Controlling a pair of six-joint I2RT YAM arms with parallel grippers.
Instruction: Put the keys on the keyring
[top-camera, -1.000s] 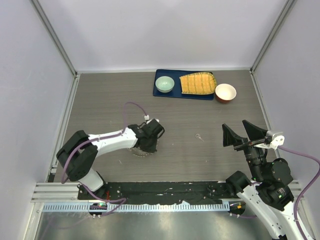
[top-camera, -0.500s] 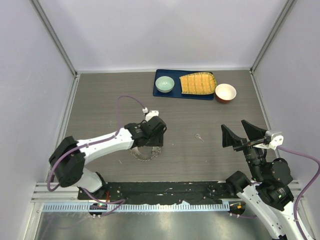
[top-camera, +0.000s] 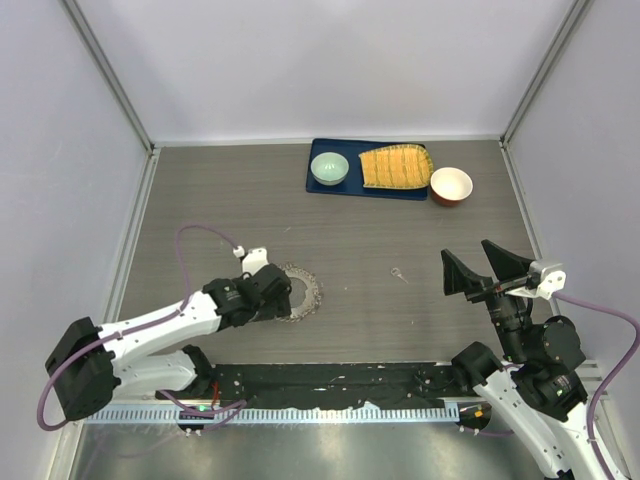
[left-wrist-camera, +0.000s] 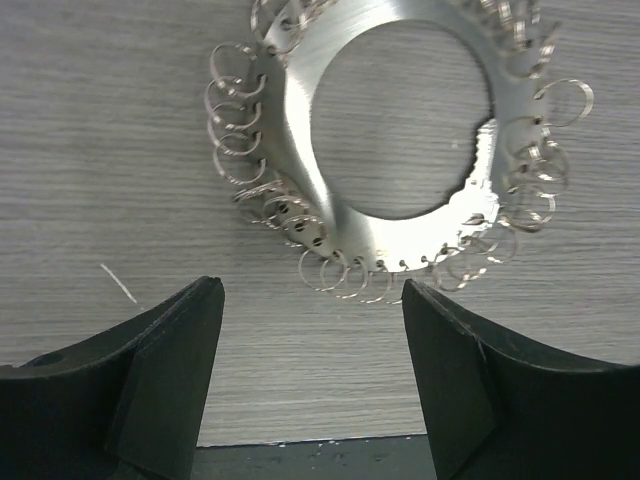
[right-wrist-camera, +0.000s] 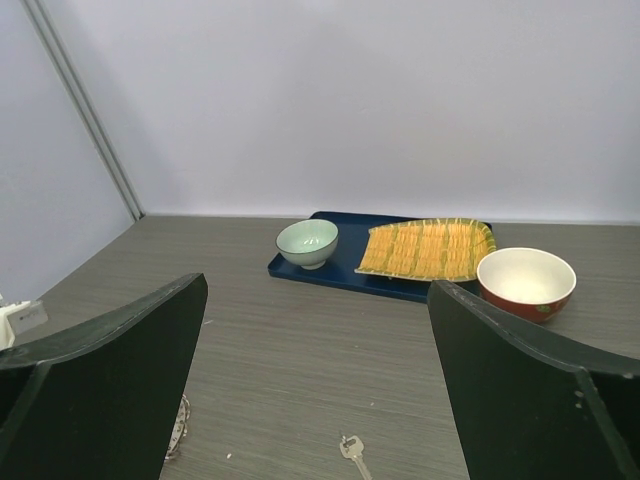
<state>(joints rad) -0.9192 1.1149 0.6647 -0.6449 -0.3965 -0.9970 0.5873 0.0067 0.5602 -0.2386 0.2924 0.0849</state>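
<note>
- The keyring (left-wrist-camera: 303, 160) was cut off along its far rim by the left wrist view's top edge.
- The key (right-wrist-camera: 351, 452), right of the keyring, ran off the right wrist view's bottom edge.

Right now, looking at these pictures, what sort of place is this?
Probably a lab robot test cell: white panels on metal frame posts enclose a wood-grain table, with a left arm and right arm bolted at its near edge.

The table (top-camera: 200, 200) is grey with fine wood grain. The round flat metal keyring (left-wrist-camera: 400, 240) is shiny silver, the rectangular tray (top-camera: 345, 192) dark blue, the woven mat (top-camera: 395, 167) yellow-striped.
</note>
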